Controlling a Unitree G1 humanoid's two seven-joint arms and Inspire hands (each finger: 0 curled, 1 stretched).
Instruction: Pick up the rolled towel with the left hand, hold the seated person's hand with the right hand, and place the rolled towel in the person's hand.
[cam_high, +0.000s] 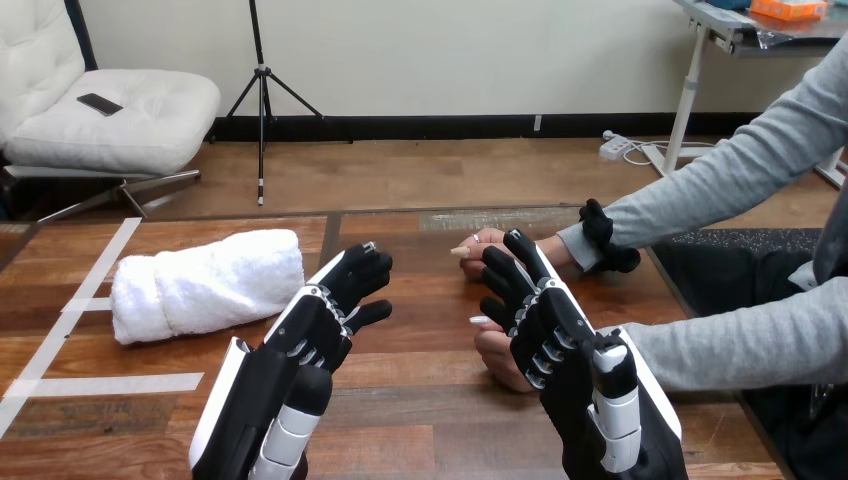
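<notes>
The rolled towel (205, 285) lies on its side on the worktop (420, 425), at the left, untouched and with nothing on it. Just to its right, a little apart from it, the left hand (330, 305) hangs above the wood with its fingers loosely bent and nothing in them. Farther right, the right hand (535, 310) reaches forward with its fingers nearly straight, lying across the space between the person's farther hand (478, 245) and the person's nearer hand (497, 355). It overlaps both, but nothing curls round either, and I cannot tell whether it touches them.

By my reading the first step, picking up the towel, is not yet done, and the holding of the person's hand is only being lined up. The next move calls for the left hand to shift left over the roll, spread wide enough to span it, and close round its middle.

Count: one towel, two robot hands, two hands of the person.
</notes>
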